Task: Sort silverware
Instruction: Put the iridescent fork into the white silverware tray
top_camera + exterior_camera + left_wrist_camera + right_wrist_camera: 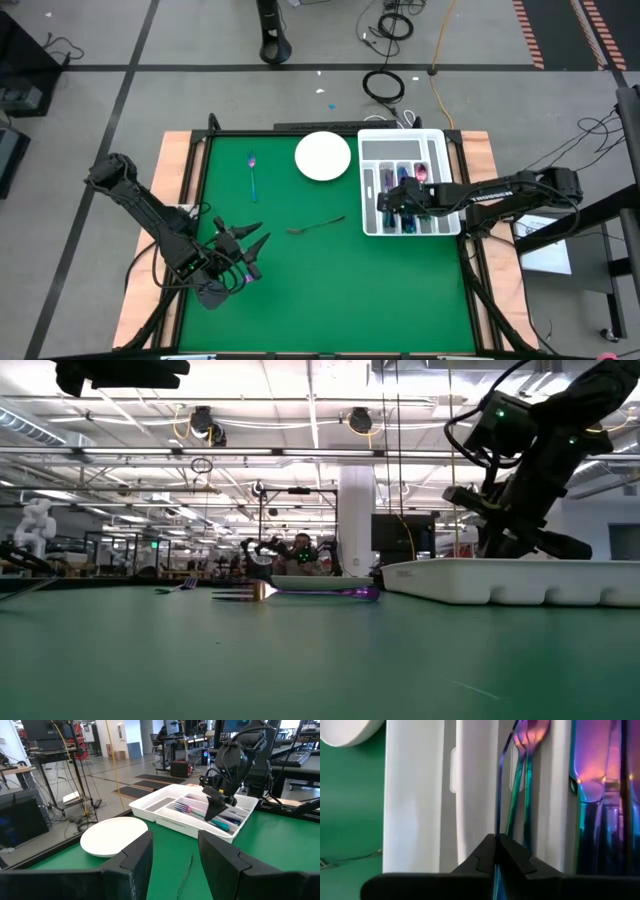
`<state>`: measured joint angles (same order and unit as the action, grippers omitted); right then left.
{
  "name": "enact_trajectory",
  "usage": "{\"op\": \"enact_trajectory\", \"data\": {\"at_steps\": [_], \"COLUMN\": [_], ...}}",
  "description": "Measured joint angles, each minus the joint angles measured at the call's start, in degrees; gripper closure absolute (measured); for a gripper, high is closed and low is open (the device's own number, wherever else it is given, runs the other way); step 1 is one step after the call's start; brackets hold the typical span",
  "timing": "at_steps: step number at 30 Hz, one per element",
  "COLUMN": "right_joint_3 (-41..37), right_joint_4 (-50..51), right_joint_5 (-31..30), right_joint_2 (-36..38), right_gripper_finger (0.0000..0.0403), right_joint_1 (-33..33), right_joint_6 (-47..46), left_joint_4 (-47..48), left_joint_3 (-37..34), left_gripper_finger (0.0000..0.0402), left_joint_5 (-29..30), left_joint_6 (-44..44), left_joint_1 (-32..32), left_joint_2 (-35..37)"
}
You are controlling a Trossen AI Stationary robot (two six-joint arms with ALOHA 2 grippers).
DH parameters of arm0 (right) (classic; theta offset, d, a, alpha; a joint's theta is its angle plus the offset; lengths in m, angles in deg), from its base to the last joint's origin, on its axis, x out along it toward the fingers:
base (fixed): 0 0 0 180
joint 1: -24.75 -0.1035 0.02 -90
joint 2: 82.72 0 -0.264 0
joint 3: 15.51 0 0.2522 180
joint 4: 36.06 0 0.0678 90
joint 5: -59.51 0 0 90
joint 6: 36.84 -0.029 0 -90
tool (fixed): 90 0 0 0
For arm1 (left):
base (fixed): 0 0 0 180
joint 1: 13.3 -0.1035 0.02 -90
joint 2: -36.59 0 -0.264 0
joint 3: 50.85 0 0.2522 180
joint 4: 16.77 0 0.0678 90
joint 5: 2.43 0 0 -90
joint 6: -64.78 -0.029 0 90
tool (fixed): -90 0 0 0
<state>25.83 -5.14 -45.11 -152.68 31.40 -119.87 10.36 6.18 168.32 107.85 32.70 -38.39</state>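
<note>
nearest the front edge of the green table [320, 290] we see the left gripper [243, 255] hovering high at the near left, its two dark fingers [137, 865] spread apart with nothing between them, pointing across the mat toward the far side. just ahead of it, in the middle of the mat, one fork [315, 225] lies flat on its own, well apart from everything else. farther back and to the left a spoon [253, 175] lies lengthwise, its pink bowl toward the far edge. at the far edge sits the white plate [322, 156], and just beside it, to the right, the white slotted tray [371, 225]. over the tray we find the right gripper [388, 200], its fingers pinched together on the thin handle of a piece of silverware [498, 795] that runs along one of the tray's slots; we cannot tell which kind of piece it is. in the neighbouring slots lie more iridescent pieces: forks [527, 740] side by side, and broader blades [592, 775] in the slot beyond. far behind the table, in the low view, a person [300, 552] sits in the room.
</note>
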Motion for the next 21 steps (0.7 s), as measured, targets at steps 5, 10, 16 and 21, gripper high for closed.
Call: {"op": "enact_trajectory", "data": {"at_steps": [5, 10, 16, 21], "right_joint_3": [0.00, 0.00, 0.68, 5.29], "right_joint_4": [1.74, 2.04, 2.15, 1.95], "right_joint_5": [0.10, -0.17, -0.29, -1.10], "right_joint_2": [0.00, 0.00, 2.14, 5.51], "right_gripper_finger": [0.0367, 0.0329, 0.0288, 0.0278], "right_joint_1": [0.00, 0.00, 0.39, 0.39], "right_joint_6": [0.60, 2.47, 6.01, 12.73], "left_joint_4": [0.00, 0.01, 0.02, 0.02], "left_joint_3": [0.00, 0.00, 0.00, 0.00], "left_gripper_finger": [0.0243, 0.0243, 0.0243, 0.0243], "left_joint_5": [-0.52, -1.06, -1.07, -1.05], "left_joint_6": [-0.08, -0.35, -0.33, -0.33], "left_joint_1": [0.00, -0.01, 0.00, -0.01], "left_joint_2": [0.00, 0.00, 0.00, 0.00]}}
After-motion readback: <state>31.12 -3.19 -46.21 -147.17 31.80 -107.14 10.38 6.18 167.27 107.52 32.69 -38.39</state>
